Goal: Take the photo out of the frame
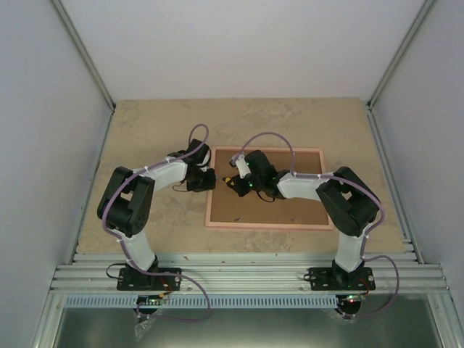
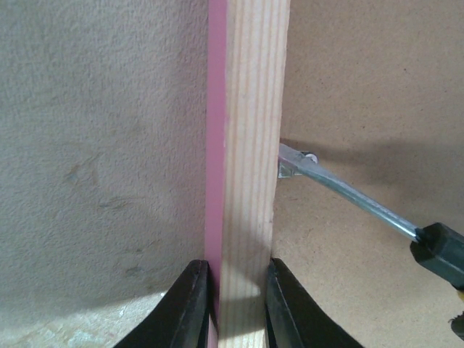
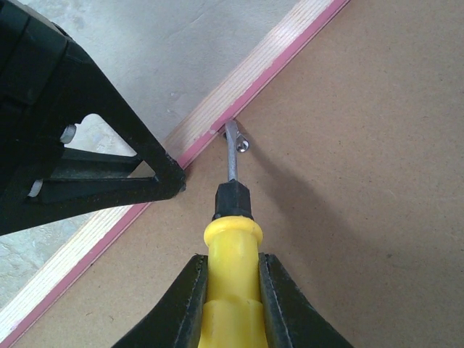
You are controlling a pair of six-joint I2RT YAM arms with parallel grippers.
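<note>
The pink frame (image 1: pixel 217 221) lies face down on the table, its brown fibreboard back (image 1: pixel 290 206) up. The photo is hidden under the back. My left gripper (image 1: pixel 209 178) is shut on the frame's left rail (image 2: pixel 250 145), one finger on each side. My right gripper (image 1: pixel 243 185) is shut on a yellow-handled screwdriver (image 3: pixel 230 279). The screwdriver's metal tip (image 3: pixel 232 145) touches a small metal retaining tab (image 3: pixel 243 145) at the inner edge of the left rail. In the left wrist view the tip (image 2: pixel 341 190) meets the tab (image 2: pixel 293 161) just beyond my fingers.
The beige stone-patterned table (image 1: pixel 145 138) is walled by white panels at the left, back and right. A ribbed aluminium rail (image 1: pixel 246 275) runs along the near edge by the arm bases. The left gripper's black body (image 3: pixel 72 145) stands close beside the screwdriver.
</note>
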